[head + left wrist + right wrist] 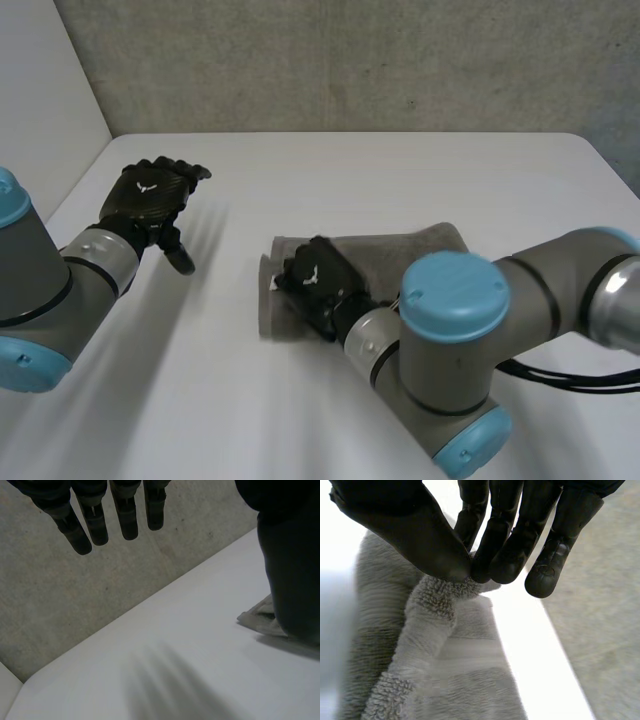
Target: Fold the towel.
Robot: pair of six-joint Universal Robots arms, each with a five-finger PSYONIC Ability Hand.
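Note:
A grey towel (400, 255) lies folded into a thick strip near the middle of the white table (330, 170). My right hand (318, 275) moves above the towel's left end. In the right wrist view its thumb (410, 530) and fingertips (505, 565) pinch a raised fold of the towel (432, 630). My left hand (150, 195) hovers above the table's left side, well away from the towel, with nothing in it. Its fingers (95, 520) hang straight and spread apart in the left wrist view, where a towel corner (256, 619) peeks out beyond the thumb.
A rough concrete wall (350, 60) runs behind the table's far edge. A white panel (40, 110) stands at the left. My right arm (470, 340) reaches across the table's near right part.

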